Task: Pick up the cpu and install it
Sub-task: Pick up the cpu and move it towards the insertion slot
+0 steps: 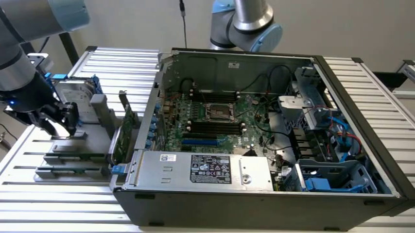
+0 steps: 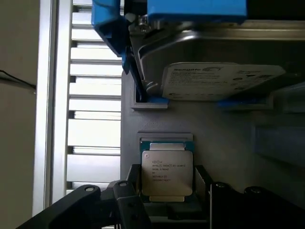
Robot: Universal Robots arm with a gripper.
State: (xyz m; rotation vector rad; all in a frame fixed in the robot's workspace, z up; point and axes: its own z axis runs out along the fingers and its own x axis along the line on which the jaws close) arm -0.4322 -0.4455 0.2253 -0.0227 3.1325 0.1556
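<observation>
Slatted metal table (image 1: 382,92) under everything. On it, an open computer case (image 1: 259,206), lid off, filling the middle and the exterior view's right. Inside, a silver power box (image 1: 201,169) along the near wall and a green circuit board (image 1: 250,141) behind, with black memory slots (image 1: 214,127) and a square socket (image 1: 221,112) at the centre — bare, nothing seated there yet. Grey-and-blue robot arm (image 1: 19,73) bent down at the exterior view's left, outside the case. Another arm's elbow (image 1: 250,22) behind the case's back wall. Below the bent arm, a grey parts tray (image 1: 97,128) on the table, holding a hard drive (image 1: 73,93) with blue side rails, stood on edge.

Smallest of all, the cpu (image 2: 167,171): a flat square chip, shiny metal top with printed lettering, lying level in a shallow pocket of the tray. Just beside the hard drive's slot, with a strip of green showing along one edge. Low over that pocket, the gripper (image 2: 167,191), straddling the chip. Clamped on it or merely standing around it — cannot tell.

Judged light, stiff and thin, so no sag and little weight to carry. Smooth lid probably slippery, underside contacts probably delicate. Best taken by two opposite side edges, held level, squeezed gently. No pressing on the top, no touching the underside.
</observation>
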